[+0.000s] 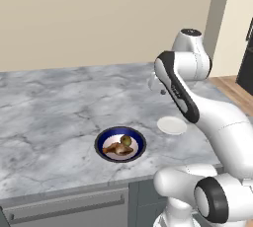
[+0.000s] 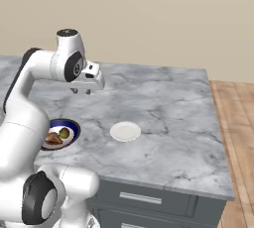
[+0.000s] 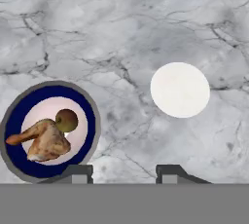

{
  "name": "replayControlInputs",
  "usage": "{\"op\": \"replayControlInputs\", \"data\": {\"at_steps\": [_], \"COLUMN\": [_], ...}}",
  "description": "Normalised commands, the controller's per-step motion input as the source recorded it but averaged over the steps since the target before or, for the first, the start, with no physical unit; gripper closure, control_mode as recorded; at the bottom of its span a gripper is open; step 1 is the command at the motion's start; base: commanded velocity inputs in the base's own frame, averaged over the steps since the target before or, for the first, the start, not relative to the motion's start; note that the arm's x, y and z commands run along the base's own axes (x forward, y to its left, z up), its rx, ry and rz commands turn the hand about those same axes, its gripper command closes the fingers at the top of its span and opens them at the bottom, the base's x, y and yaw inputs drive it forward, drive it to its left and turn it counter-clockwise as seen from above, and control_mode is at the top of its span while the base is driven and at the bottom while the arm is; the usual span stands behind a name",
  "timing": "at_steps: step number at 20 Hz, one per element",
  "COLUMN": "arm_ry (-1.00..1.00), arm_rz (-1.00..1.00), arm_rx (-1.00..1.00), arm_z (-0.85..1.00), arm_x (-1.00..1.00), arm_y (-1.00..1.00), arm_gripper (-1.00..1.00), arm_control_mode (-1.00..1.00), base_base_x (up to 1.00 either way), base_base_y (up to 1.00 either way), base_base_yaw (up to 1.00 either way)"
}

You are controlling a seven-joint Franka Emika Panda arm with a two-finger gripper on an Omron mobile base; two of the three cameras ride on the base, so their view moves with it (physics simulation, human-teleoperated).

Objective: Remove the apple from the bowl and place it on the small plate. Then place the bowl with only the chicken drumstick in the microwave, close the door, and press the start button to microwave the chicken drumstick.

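A home kitchen: a grey marble counter (image 2: pixel 168 123) over dark drawers (image 2: pixel 149 199), a beige wall (image 1: pixel 99 18) behind, wood floor (image 2: pixel 238 123) at right.

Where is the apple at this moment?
The apple lies inside the bowl, touching the chicken drumstick. In the hand view it is at the lower left, with the small plate apart to its right.

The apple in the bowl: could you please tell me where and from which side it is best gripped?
Grip the apple across its round middle, coming straight down from above. It sits low in the bowl against the chicken drumstick, so the claw fingers should probably avoid the drumstick side.
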Motion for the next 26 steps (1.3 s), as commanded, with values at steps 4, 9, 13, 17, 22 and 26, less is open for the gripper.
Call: {"op": "replayControlInputs", "data": {"at_steps": [4,9,13,17,22,26], "arm_ry": [0.00,0.19,0.10,0.08,0.08,0.04], "arm_rz": [0.00,-0.15,-0.29,-0.32,-0.12,-0.06], "arm_rx": [0.00,-0.02,-0.03,-0.02,-0.06,-0.01], "arm_z": [-0.24,-0.89,-0.64,-0.56,-0.53,-0.55], "arm_x": [-0.39,0.25,0.40,0.09,-0.06,0.01], "arm_y": [0.28,1.00,0.96,0.75,0.26,0.17], "arm_gripper": [-1.00,-1.00,-1.00,-1.00,-1.00,-1.00], "arm_control_mode": [-1.00,-1.00,-1.00,-1.00,-1.00,-1.00], "base_base_x": [0.00,0.00,0.00,0.00,0.00,0.00], "base_base_y": [0.00,0.00,0.00,0.00,0.00,0.00], "base_base_yaw": [0.00,0.00,0.00,0.00,0.00,0.00]}}
